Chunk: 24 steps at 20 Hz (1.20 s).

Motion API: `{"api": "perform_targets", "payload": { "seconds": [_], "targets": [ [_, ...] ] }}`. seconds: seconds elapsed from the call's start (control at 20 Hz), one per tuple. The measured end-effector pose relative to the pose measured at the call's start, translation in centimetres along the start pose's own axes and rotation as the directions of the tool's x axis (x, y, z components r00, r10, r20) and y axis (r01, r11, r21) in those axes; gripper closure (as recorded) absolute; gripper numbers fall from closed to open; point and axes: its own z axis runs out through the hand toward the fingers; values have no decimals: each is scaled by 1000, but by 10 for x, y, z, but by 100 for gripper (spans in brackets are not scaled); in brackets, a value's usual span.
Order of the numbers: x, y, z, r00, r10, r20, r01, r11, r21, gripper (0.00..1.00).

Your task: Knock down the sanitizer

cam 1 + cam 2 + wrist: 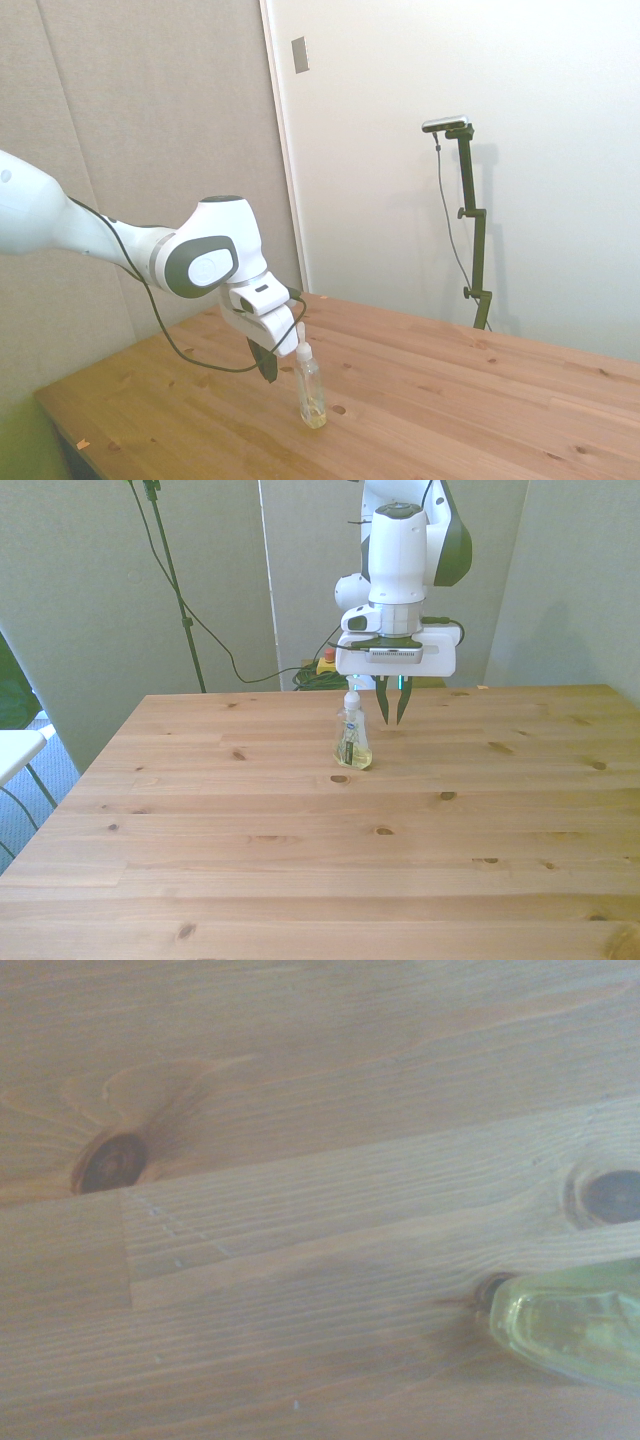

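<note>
Sanitizer (352,739), upright on the wooden table (300,860) and nearly empty, looks light, stiff and top-heavy; a nudge near its pump should topple it. Just right of it in the front view, the gripper (392,718) hangs, fingers partly closed.

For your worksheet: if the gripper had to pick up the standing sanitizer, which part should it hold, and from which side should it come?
Probably the sanitizer body's middle, approached level from the front view's right, where the gripper hangs. It stands upright; the pump top is thin and the body slim enough for the fingers.
</note>
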Motion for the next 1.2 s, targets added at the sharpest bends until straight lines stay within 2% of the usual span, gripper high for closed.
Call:
{"api": "perform_targets", "payload": {
  "seconds": [0.5,0.9,1.2],
  "targets": [
    [32,16,-6,997,71,-16,-71,997,20,100],
    [80,-15,-14,991,128,-44,-126,991,40,100],
    [129,-21,-1,980,188,-62,-187,982,31,100]
  ]
}}
